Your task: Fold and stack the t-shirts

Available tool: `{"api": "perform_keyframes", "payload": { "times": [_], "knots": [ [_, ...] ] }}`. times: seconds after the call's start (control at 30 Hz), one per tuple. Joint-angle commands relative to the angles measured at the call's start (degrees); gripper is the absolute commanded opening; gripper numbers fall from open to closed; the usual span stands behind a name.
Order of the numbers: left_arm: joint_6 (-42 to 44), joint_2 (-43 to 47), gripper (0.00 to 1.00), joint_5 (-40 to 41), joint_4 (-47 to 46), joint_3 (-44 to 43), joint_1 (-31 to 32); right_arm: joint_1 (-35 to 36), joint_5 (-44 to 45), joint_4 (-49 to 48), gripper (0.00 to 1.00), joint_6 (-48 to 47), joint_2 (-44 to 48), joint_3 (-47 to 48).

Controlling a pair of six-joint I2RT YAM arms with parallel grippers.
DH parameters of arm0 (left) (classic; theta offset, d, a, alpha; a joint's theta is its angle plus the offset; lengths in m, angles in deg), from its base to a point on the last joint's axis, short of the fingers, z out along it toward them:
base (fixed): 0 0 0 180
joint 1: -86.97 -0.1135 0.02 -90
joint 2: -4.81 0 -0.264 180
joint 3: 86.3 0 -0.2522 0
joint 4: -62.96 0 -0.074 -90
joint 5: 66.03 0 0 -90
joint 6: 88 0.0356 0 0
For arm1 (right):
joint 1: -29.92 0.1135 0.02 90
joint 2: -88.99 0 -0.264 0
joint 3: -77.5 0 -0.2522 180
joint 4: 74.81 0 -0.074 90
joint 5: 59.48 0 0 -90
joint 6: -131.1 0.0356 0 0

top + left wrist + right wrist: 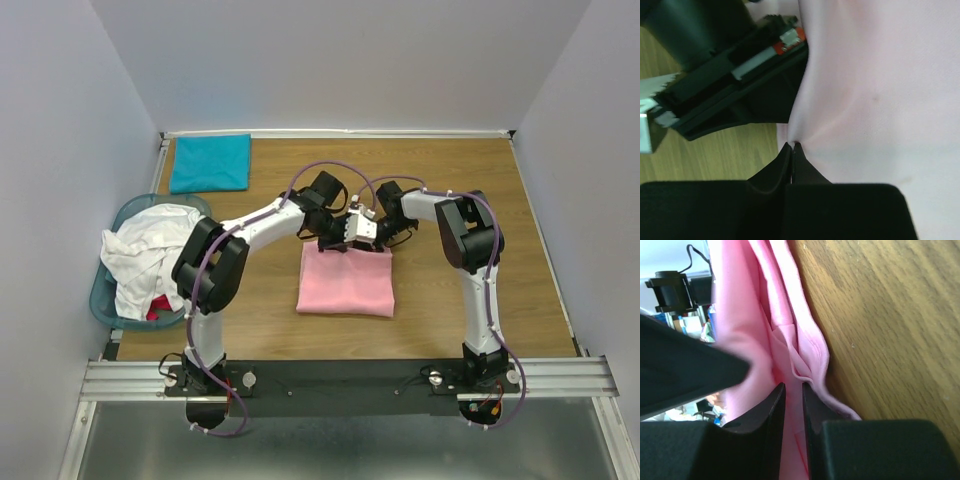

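A light pink t-shirt (346,280) lies folded in the middle of the table. Both grippers meet at its far edge. My left gripper (335,243) is shut on the pink cloth (875,90), pinching its edge at the fingertips (792,146). My right gripper (378,238) is partly open around a fold of the same pink shirt (785,330), cloth between its fingers (775,405). A teal t-shirt (210,162) lies folded flat at the far left corner. White t-shirts (145,255) are heaped in the basket at left.
A light-blue plastic basket (105,295) stands at the table's left edge, with something red under the white cloth. The walls close in on the left, back and right. The black rail (340,375) with the arm bases runs along the near edge.
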Motion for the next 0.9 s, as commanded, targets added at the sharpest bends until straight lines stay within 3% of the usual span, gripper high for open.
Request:
{"api": "perform_keyframes", "payload": {
  "times": [0.0,0.37,0.63,0.87],
  "knots": [
    [1.25,3.94,0.0,2.79,-4.0,4.97,1.39,0.08,8.97,-1.86,0.28,-2.47,0.46,0.3],
    [0.1,9.49,0.0,6.93,-15.96,19.57,8.59,0.08,17.14,-1.59,0.29,-2.64,6.88,4.43],
    [1.86,10.19,0.0,3.95,-12.99,20.9,10.44,0.08,16.36,0.07,0.3,-4.66,6.09,7.33],
    [4.76,10.98,0.0,-0.36,-5.69,20.71,10.97,0.08,10.91,6.57,0.29,-12.82,3.98,6.63]
  ]
}}
